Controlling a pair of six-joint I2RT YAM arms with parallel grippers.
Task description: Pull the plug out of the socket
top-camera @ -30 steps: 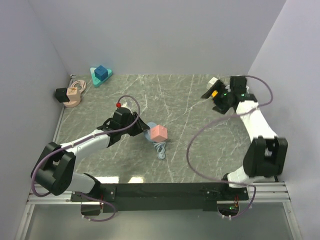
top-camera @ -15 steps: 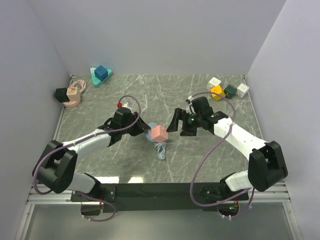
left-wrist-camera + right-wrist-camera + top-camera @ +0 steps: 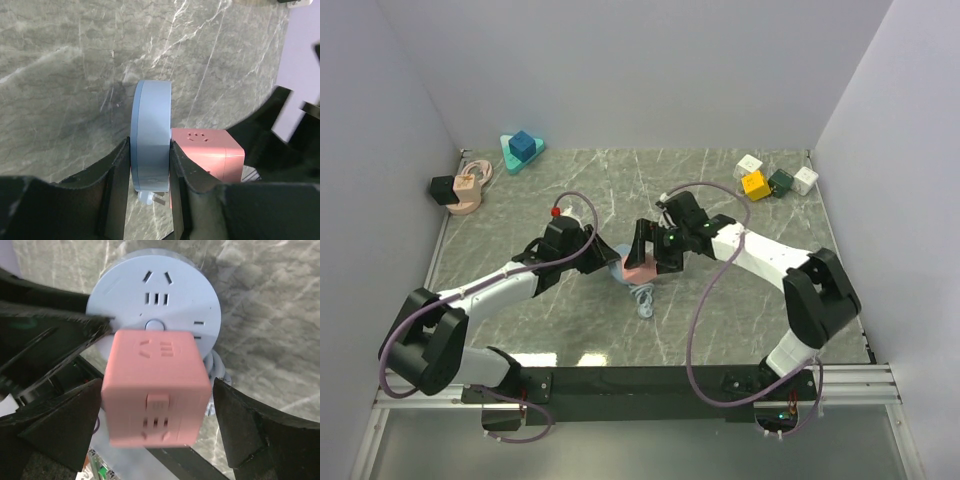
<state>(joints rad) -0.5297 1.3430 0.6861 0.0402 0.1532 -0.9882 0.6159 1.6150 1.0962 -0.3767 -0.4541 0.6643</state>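
A pink cube plug (image 3: 639,267) sits plugged into a round light-blue socket (image 3: 618,270) at the table's middle, with the socket's blue cable (image 3: 640,298) coiled just in front. My left gripper (image 3: 604,259) is shut on the socket's disc (image 3: 151,135), one finger (image 3: 116,175) on each flat face. The pink plug (image 3: 206,152) shows just to the right of it. My right gripper (image 3: 651,252) is open, with its jaws on either side of the pink plug (image 3: 156,390) and gaps on both sides. The socket face (image 3: 155,295) shows behind the plug.
Yellow, dark green and white cubes (image 3: 768,181) lie at the back right. A teal triangular piece with a blue cube (image 3: 521,149) is at the back left. A peach socket with a black cube (image 3: 460,190) sits by the left wall.
My right arm has swung from the back right corner to the table's middle and now has its open jaws around the pink plug. My left gripper has stayed shut on the socket.
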